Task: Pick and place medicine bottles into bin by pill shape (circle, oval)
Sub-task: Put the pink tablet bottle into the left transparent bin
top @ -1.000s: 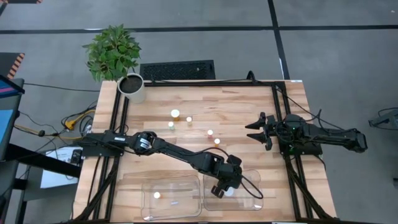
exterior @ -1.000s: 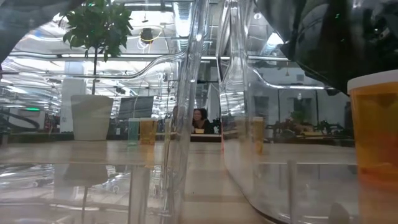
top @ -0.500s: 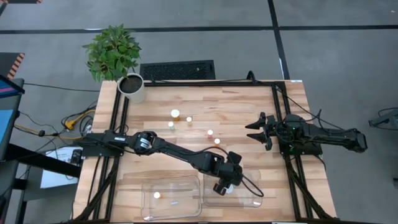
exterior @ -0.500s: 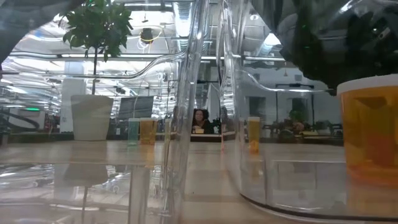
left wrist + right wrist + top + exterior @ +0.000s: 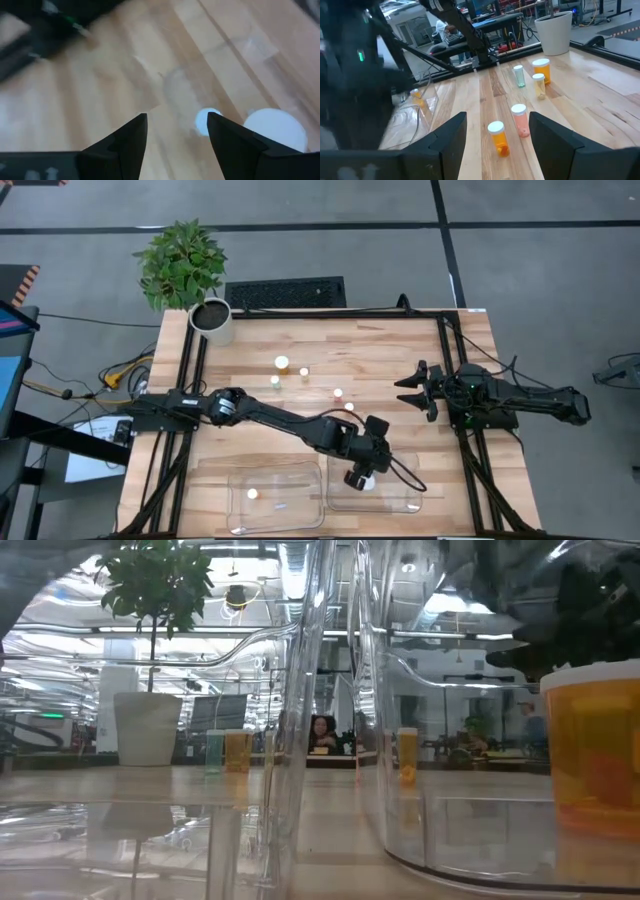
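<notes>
left claw (image 5: 362,475): spread, empty, over the right clear bin (image 5: 400,498) | white-capped bottle (image 5: 368,483) stands in that bin | right claw (image 5: 412,389): spread, waiting over the worktop (image 5: 380,350)

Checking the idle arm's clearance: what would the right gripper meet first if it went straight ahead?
Probably the nearest orange bottle; the right gripper is open and points toward it across bare table, though depth is unclear.

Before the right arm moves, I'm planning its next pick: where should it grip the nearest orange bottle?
The bottle stands upright, clear of its pink neighbour, so likely take the body below the cap, the open right pincer coming level from its own side.
</notes>
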`<move>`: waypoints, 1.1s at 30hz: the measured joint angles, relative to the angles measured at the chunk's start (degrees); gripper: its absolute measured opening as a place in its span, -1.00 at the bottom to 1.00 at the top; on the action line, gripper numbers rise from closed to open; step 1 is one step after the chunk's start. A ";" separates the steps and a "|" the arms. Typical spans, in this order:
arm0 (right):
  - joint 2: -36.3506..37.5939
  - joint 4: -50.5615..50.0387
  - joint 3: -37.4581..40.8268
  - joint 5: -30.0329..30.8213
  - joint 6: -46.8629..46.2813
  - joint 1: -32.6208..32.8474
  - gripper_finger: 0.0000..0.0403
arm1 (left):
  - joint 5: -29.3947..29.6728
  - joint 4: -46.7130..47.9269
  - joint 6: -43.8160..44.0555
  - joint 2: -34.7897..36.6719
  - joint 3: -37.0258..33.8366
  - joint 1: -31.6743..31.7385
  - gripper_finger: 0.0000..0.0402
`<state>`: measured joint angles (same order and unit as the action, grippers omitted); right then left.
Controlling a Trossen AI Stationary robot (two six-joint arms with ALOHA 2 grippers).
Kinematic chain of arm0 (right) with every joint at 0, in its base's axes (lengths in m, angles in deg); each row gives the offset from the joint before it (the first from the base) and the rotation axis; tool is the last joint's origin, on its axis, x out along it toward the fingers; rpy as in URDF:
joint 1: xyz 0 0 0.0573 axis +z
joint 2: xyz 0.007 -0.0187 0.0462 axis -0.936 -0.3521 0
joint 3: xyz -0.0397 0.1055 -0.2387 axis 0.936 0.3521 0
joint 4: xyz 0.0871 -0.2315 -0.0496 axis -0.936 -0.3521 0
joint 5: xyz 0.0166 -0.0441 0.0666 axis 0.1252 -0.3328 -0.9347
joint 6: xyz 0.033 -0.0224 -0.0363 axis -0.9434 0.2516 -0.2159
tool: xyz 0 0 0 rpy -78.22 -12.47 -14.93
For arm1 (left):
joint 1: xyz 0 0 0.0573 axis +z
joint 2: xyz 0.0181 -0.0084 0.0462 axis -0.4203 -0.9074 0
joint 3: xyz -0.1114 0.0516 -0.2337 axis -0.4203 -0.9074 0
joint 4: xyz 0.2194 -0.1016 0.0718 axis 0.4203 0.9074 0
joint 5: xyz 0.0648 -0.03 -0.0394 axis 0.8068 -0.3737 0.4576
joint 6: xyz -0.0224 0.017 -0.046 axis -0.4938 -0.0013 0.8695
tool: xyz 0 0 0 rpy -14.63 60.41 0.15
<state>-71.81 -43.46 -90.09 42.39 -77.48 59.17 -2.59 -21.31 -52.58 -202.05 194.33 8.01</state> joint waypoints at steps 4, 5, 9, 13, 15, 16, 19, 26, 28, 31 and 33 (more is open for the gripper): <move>0.00 -0.01 0.01 0.00 0.00 0.01 0.12 | 1.41 3.66 0.97 5.45 0.04 0.82 0.00; 0.00 0.00 0.00 0.00 0.00 -0.01 0.12 | 1.43 4.68 1.02 6.85 0.04 1.18 0.00; 0.00 -0.01 0.01 0.00 0.00 -0.01 0.12 | 1.94 10.67 1.09 12.60 0.02 3.19 0.00; -0.02 0.00 -0.02 0.00 0.00 0.02 0.12 | 3.58 18.53 1.59 17.45 0.02 6.03 0.00; -0.04 -0.02 -0.02 0.00 0.00 0.02 0.12 | 5.39 23.05 2.71 19.73 0.02 7.70 0.00; -0.02 0.00 -0.02 0.00 -0.02 0.01 0.12 | 5.74 25.69 3.50 20.67 0.01 8.65 0.00; -0.02 -0.02 0.00 0.00 0.00 0.01 0.12 | 4.79 28.10 6.06 24.11 -3.71 11.52 0.00; -0.02 -0.02 0.00 0.00 0.00 0.02 0.12 | 1.14 3.36 5.76 36.75 -37.16 16.60 0.00; -0.02 -0.01 -0.01 0.00 0.00 0.02 0.12 | 1.03 -10.10 5.15 40.60 -48.51 18.37 0.00; -0.02 -0.02 -0.02 0.00 0.00 0.02 0.12 | -2.63 -31.20 5.67 43.68 -61.80 20.87 0.00; -0.02 -0.02 0.00 0.00 0.00 0.00 0.12 | -6.45 -41.95 6.47 43.88 -67.46 21.94 0.00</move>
<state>-71.84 -43.48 -90.09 42.39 -77.48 59.18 -9.04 -63.25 -46.10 -158.17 126.87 29.95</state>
